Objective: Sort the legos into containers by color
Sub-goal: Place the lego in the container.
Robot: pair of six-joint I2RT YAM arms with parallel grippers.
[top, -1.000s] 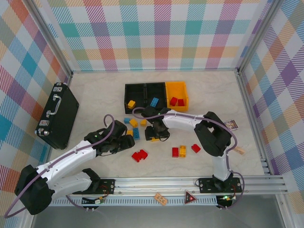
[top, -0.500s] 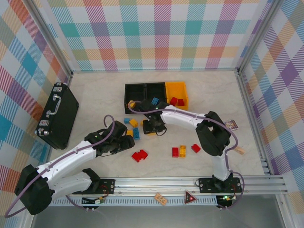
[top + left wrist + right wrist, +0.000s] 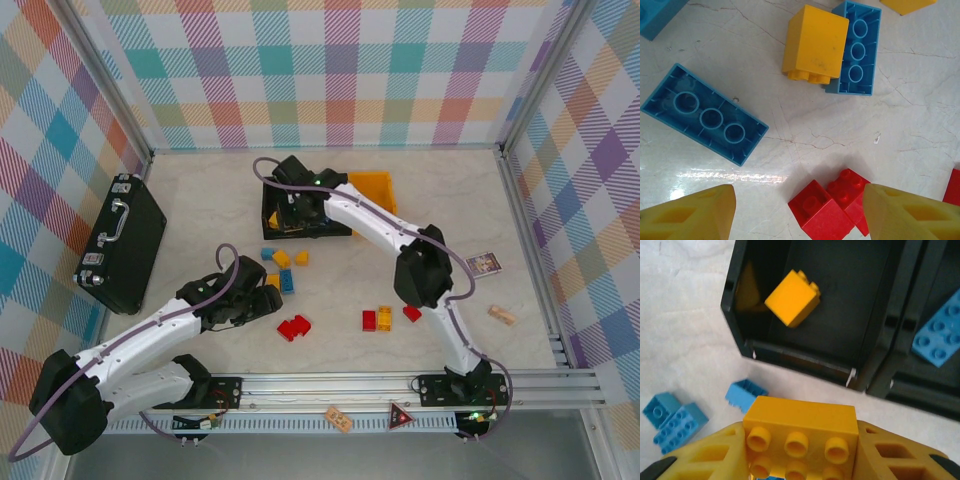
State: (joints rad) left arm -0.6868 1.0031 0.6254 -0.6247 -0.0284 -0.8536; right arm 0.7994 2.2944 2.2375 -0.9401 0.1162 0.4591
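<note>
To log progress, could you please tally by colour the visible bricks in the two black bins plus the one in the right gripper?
Yellow: 2, the binned yellow brick and the held yellow brick
Blue: 1, the binned blue brick
Total: 3

The yellow brick (image 3: 800,425) low in the right wrist view is smooth moulded plastic with a soft sheen, like the red bricks (image 3: 832,210). The veined, marble-look table (image 3: 815,135) is polished and glares. The black bin (image 3: 850,305) is glossy plastic; the near rail (image 3: 330,380), brushed metal.
</note>
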